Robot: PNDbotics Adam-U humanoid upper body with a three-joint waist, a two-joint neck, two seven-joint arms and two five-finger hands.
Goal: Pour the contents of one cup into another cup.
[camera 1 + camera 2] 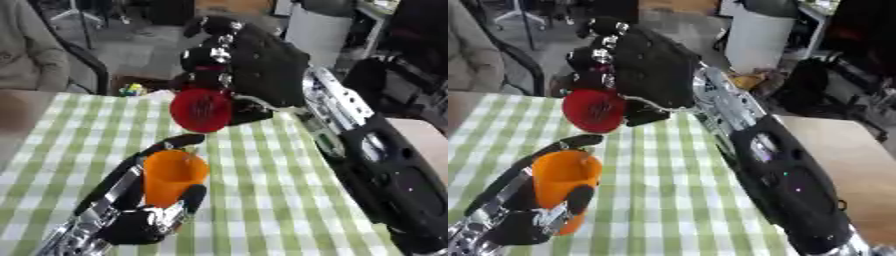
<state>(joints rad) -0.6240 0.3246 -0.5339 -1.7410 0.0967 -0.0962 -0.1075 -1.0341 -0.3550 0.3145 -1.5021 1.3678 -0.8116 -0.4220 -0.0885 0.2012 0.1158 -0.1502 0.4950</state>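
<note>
Above the checked cloth (pixel 289 200), your right hand (pixel 254 60) was clamped on the red cup (pixel 201 111), tipped so far that its mouth faced the camera, just above and behind the orange cup (pixel 173 176). Your left hand (pixel 144 220) had fingers and thumb wrapped round the orange cup, holding it upright well above the table. I could not tell what, if anything, was falling. Had the red rim sat too far back, the contents would likely have missed onto the cloth.
</note>
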